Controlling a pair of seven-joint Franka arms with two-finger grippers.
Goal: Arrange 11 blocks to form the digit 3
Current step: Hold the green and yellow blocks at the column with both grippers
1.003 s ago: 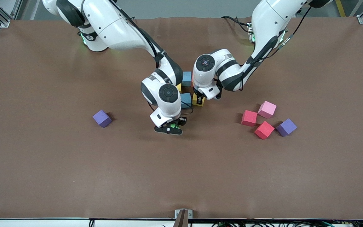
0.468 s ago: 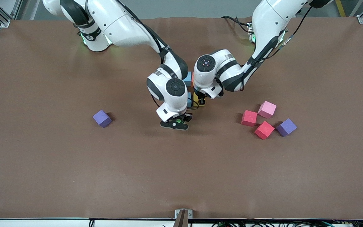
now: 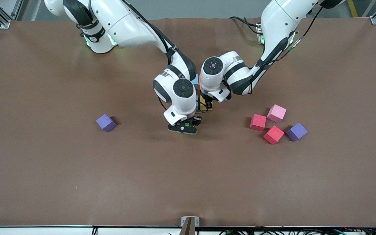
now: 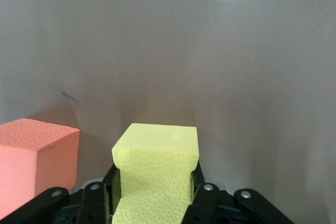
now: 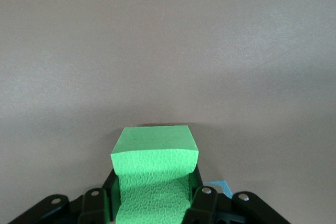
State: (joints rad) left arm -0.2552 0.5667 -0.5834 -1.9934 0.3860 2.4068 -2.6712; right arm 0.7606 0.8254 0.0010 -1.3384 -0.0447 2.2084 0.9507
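Even, soft overhead light falls on the brown table (image 3: 77, 163), bright enough that colours read cleanly with no glare on the matte cloth. Shadows are faint and diffuse: a soft dark patch lies on the cloth under the right gripper (image 3: 185, 125), and each loose cube throws only a thin smudge. The white arm shells show mild sheen. In the wrist views the green cube (image 5: 154, 169) and yellow cube (image 4: 156, 169) between the fingers are sharp, their foam texture clear, while the cloth farther off goes soft and greyish, with a pale streak above the yellow cube.
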